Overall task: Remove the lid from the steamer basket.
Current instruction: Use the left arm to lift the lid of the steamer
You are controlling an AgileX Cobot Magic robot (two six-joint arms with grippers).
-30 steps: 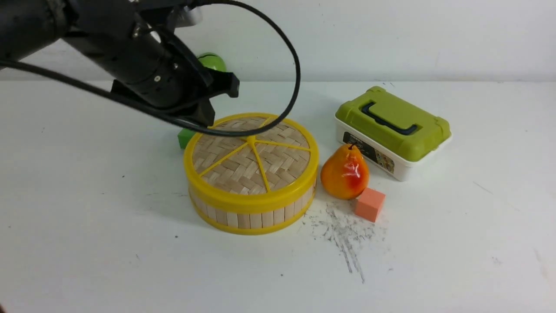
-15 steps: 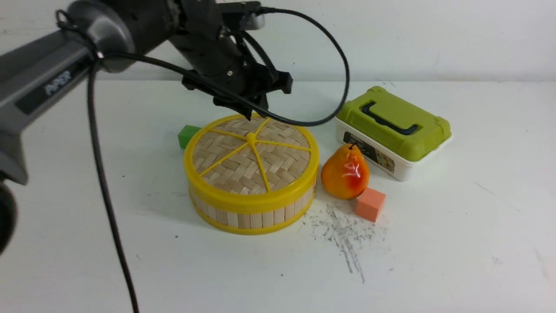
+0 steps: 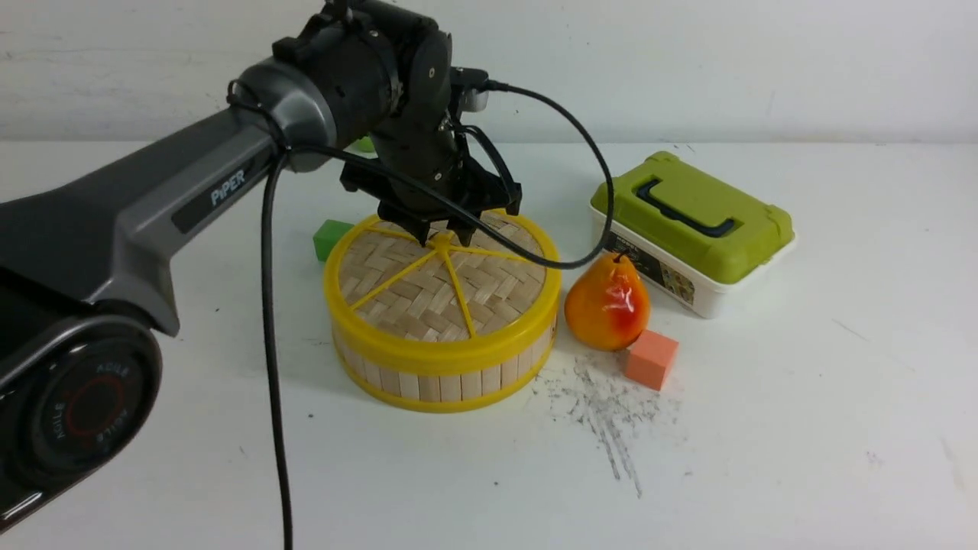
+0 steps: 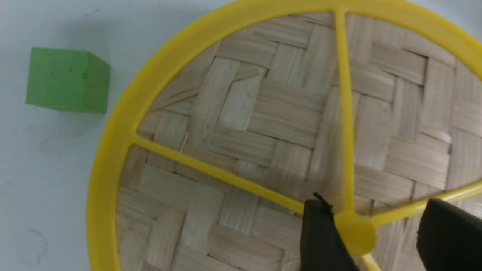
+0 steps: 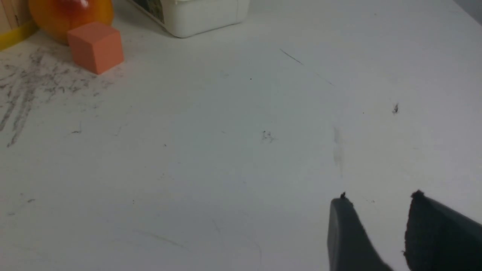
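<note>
We judge the step in hand to be the approach to the knob, with the lift itself to come. Largest first: the white worktop (image 3: 764, 458) carries everything, and on it, toward its far edge and left of its middle, sits the steamer basket (image 3: 451, 386), upright. The lid (image 3: 443, 357) lies flat on top, covering it, its yellow centre knob (image 4: 356, 234) standing up (a small thing to lift so broad a disc by).

Our left gripper (image 4: 376, 233) is over the lid with its fingers parted, one on either side of the knob, gripping nothing that we can see; whether they touch it we cannot tell. The right gripper (image 5: 376, 226) has its fingers apart too, with only worktop behind them, nearer the front edge.

Next, we think, the left fingers should settle a little lower around the knob, close on it, then rise straight up; a grip off centre could let the lid tilt or drag the basket along.

As for writing, from the larger letters to the smaller: "PiPER" reads on the left arm (image 3: 183, 160), and "AGILE" repeats around its round joint cap (image 3: 93, 409). The white box (image 3: 707, 299) under the green lid, toward the far edge, bears a dark label (image 3: 653, 271) too small for us to read.
</note>
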